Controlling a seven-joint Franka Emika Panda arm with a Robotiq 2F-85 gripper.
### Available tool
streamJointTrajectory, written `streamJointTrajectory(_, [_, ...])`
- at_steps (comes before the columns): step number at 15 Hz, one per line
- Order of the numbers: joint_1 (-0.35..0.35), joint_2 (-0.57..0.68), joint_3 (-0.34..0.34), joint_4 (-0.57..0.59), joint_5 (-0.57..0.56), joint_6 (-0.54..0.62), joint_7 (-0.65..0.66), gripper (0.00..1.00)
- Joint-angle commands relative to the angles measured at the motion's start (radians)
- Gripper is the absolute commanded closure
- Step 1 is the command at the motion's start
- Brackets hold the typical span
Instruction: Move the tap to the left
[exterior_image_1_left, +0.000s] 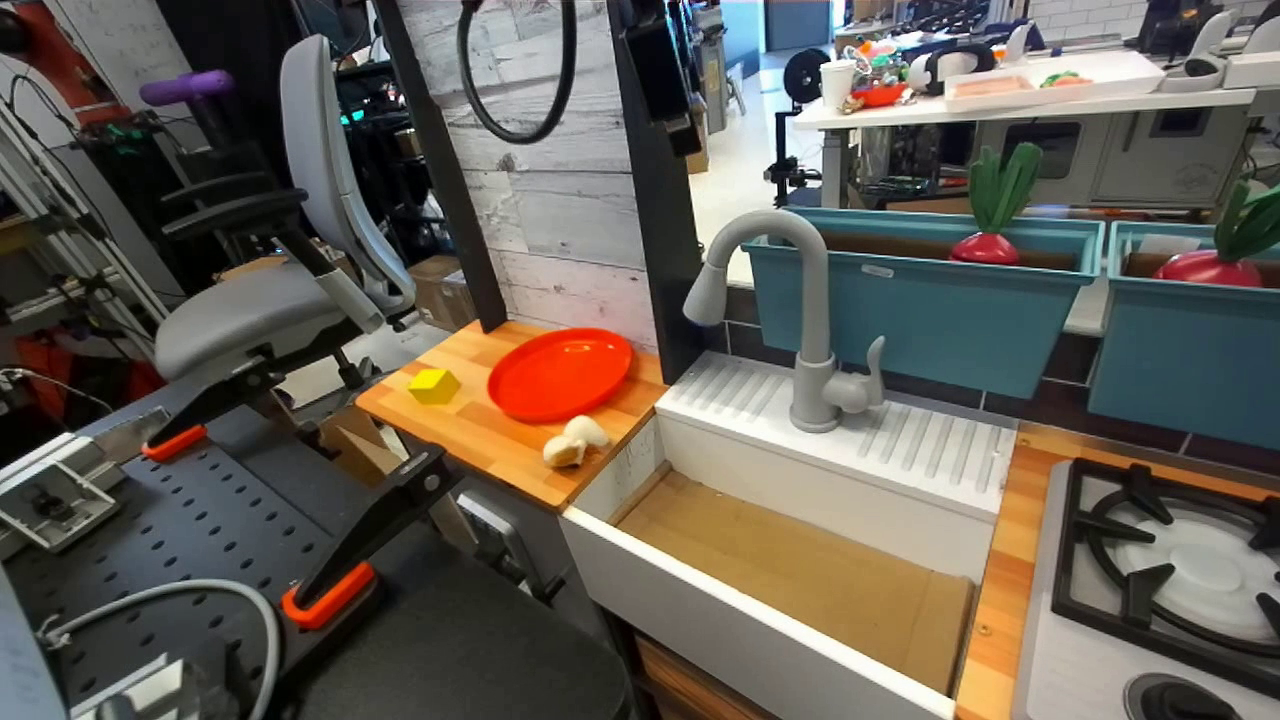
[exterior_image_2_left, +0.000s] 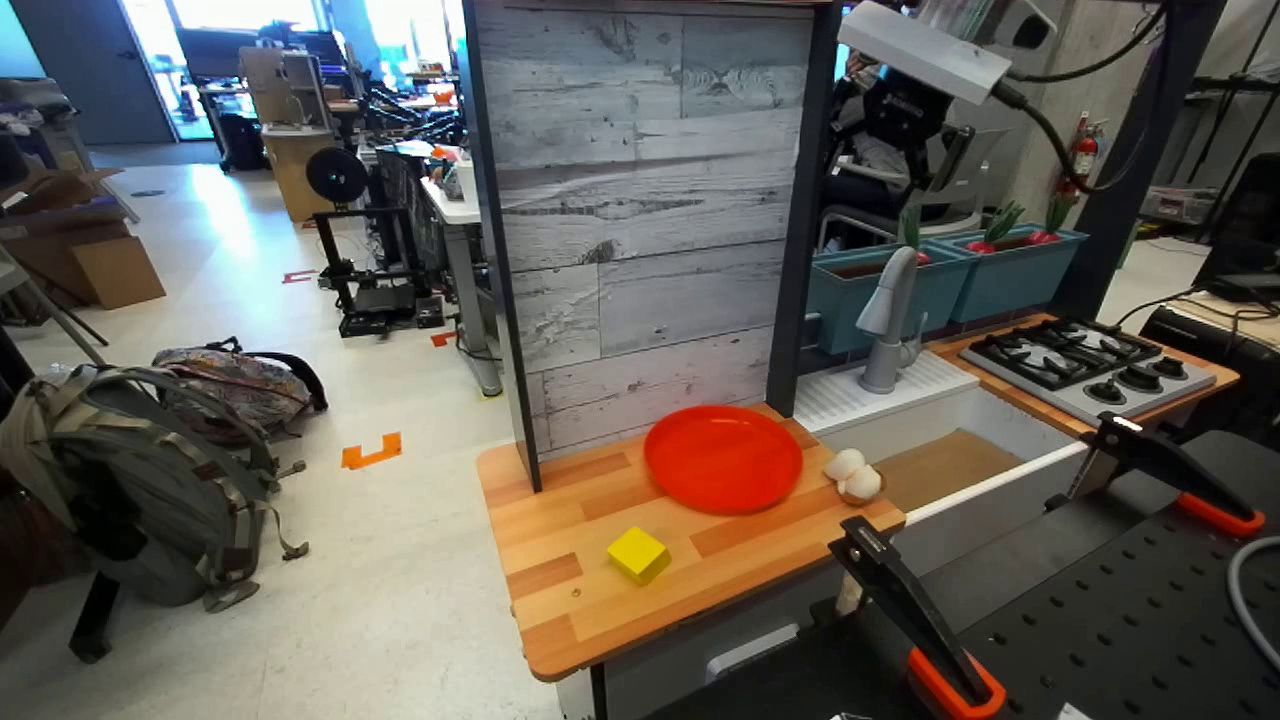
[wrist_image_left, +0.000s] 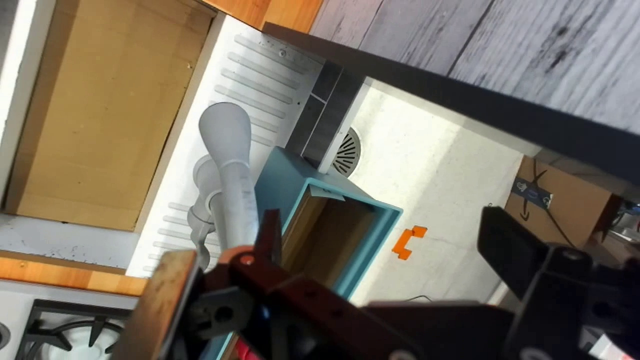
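Note:
The tap (exterior_image_1_left: 815, 290) is a tall matte-grey gooseneck faucet standing on the white ribbed ledge behind the sink. In an exterior view its spout curves down at the left of its stem, with the small lever handle (exterior_image_1_left: 876, 370) at the right. It also shows in an exterior view (exterior_image_2_left: 890, 320) and in the wrist view (wrist_image_left: 232, 145), where its upper arch runs behind the left finger. My gripper (wrist_image_left: 382, 225) is open, with its fingers wide apart and nothing held. In an exterior view its dark body (exterior_image_2_left: 905, 112) hangs above the tap; its fingertips are hard to make out there.
The sink (exterior_image_1_left: 770, 600) lies in front of the tap. Teal planters (exterior_image_1_left: 920, 310) stand close behind it. A dark post (exterior_image_1_left: 665, 230) and wood panel (exterior_image_2_left: 650, 220) rise beside it. A red plate (exterior_image_1_left: 560, 375), yellow block (exterior_image_1_left: 433, 386) and stove (exterior_image_1_left: 1190, 560) flank the sink.

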Motion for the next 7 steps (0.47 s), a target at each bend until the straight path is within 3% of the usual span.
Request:
streamJointTrajectory(1, [-0.007,-0.169,0.009,-0.19,-0.008,0.038,-0.075,0.0])
streamJointTrajectory(5, [0.008,-0.36,0.021,-0.388,-0.056,0.004,-0.192,0.0])
streamJointTrajectory(6, [-0.006,-0.239,0.019,-0.265,-0.029,0.01,-0.146,0.0])
streamJointTrajectory(7, [-0.005,-0.269,0.022,-0.296,-0.031,0.009,-0.149,0.0])
